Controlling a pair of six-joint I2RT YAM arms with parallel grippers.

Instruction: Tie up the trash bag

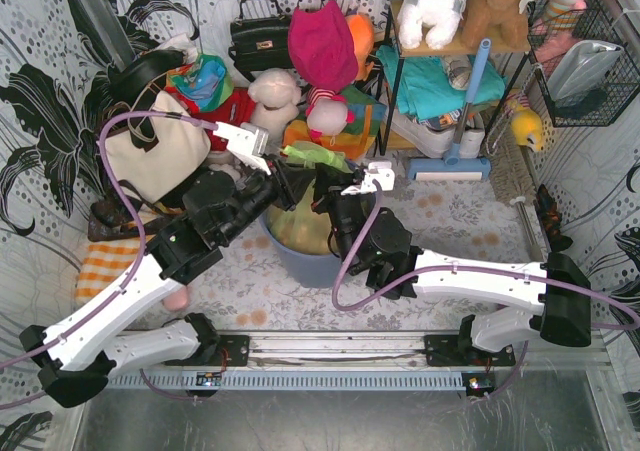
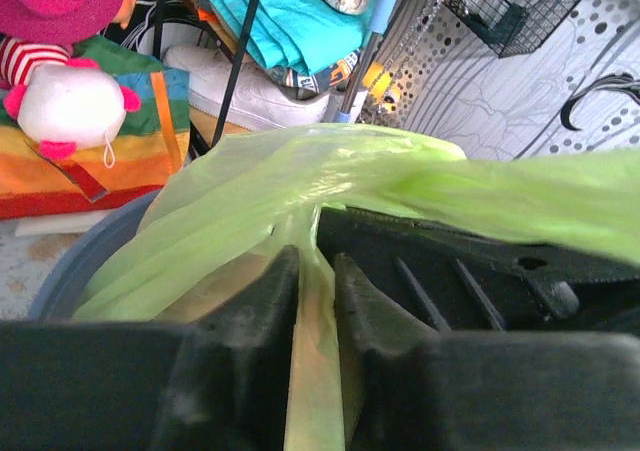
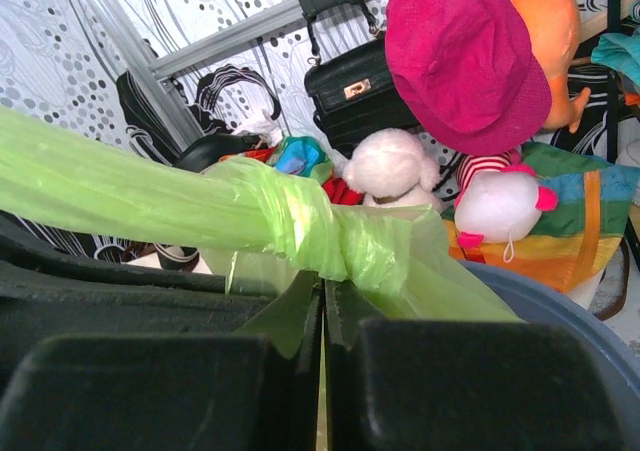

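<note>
The lime-green trash bag [image 1: 300,227] sits in a blue-grey round bin [image 1: 312,263] at the table's middle. Both grippers meet over its mouth. My left gripper [image 1: 289,187] is closing on a flat strip of the bag [image 2: 316,371], which runs up between its fingers. My right gripper [image 1: 326,197] is shut on bag plastic just below a twisted wrap, like a knot [image 3: 340,239], with a taut green band [image 3: 110,186] stretching left. In the left wrist view the green film [image 2: 300,181] drapes over the right gripper's black body [image 2: 470,281]. Tan paper shows through the bag [image 2: 215,286].
Behind the bin stand plush toys [image 1: 275,96], a pink hat [image 1: 322,41], a black handbag [image 1: 258,39], a cream bag [image 1: 150,151] and a shelf [image 1: 440,81] with a blue mop [image 1: 462,121]. An orange cloth [image 1: 105,261] lies at the left. A wire basket [image 1: 585,71] hangs at the right.
</note>
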